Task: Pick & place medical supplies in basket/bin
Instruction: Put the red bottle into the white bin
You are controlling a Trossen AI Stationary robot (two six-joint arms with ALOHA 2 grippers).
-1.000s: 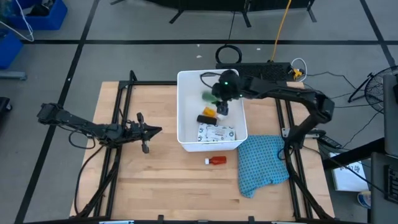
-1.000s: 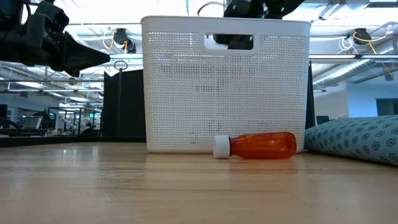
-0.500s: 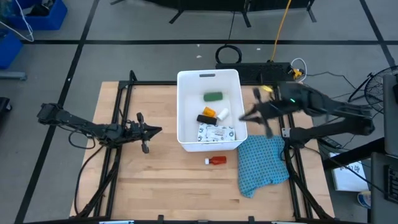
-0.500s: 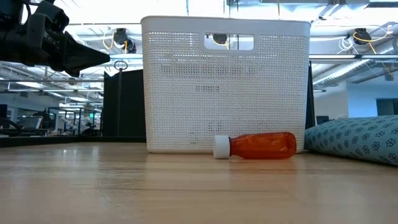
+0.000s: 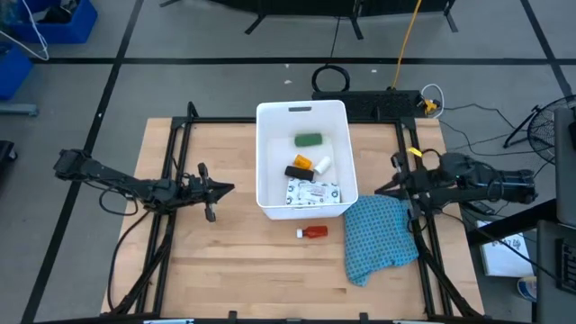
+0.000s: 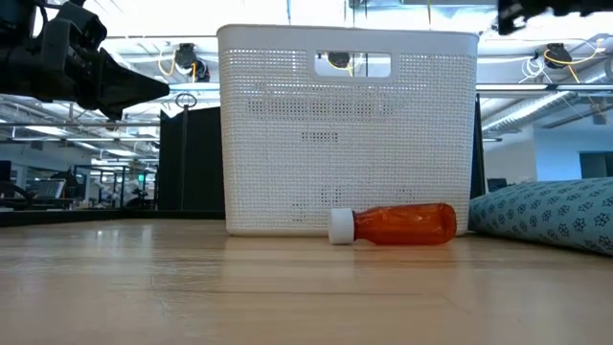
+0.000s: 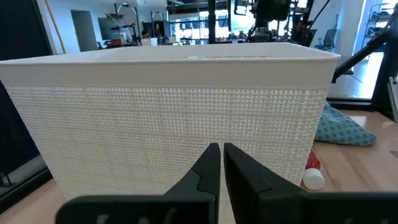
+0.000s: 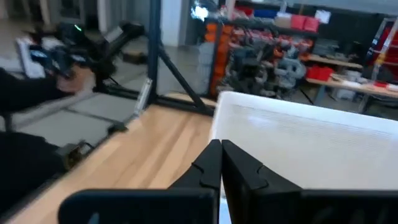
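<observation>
- In the white tub lie already the green bar, black block, orange piece, small white bottle and white-green packet.
- The small red bottle is left, on the table just outside the tub's near wall.
- The right gripper is beside the tub, fingers together and empty; the bottle is well apart from them.
- The left gripper waits at the tub's other side, fingers pressed together, empty.

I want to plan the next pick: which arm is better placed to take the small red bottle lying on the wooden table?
Probably the right. Its claw hangs over the patterned cloth, nearer the small red bottle beside the white plastic tub; the left claw waits across the tub.
</observation>
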